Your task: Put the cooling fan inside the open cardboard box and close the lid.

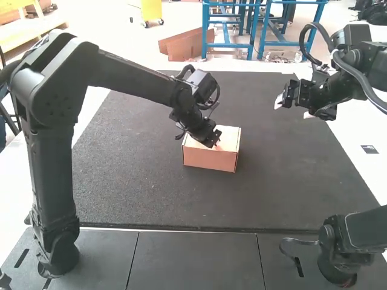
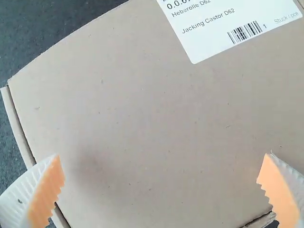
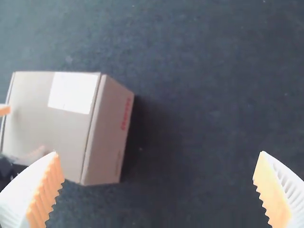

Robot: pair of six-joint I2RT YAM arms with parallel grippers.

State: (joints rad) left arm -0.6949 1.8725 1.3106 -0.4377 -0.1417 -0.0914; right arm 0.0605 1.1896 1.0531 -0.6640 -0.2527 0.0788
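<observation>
Cardboard box [image 1: 211,154] sits near the middle of the black mat [image 1: 121,163] on the bench [image 1: 357,121]. Its lid [image 2: 152,133] is down flat and the white label [image 2: 228,23] faces up.

Cooling fan: judged to be inside already, under the shut lid. That is inference from the closed box, nothing more.

Left gripper [image 1: 210,138] is directly over the box top, toward the middle of its front edge. Fingers are spread wide with the orange pads [image 2: 45,190] well apart, and there is nothing between them but the lid surface below. Cannot tell whether it presses on the cardboard or hangs just above it.

Right gripper [image 1: 283,99] is held up in the air, well off to the right of the box. It is also wide open and carrying nothing. Its wrist view looks down on the box from the side.

Step in hand, as I read it: the last one, seating the lid. Placement looks finished.

In the left wrist view, a thin strip of the box edge shows past the lid along one side and at a corner. The flap may not be fully home.

Next move calls for:
- a short, even push down near the front edge
- the box kept from sliding on the mat
- a straight lift clear, so the lid isn't dragged back up

The right arm could brace the side if the box shifts.
</observation>
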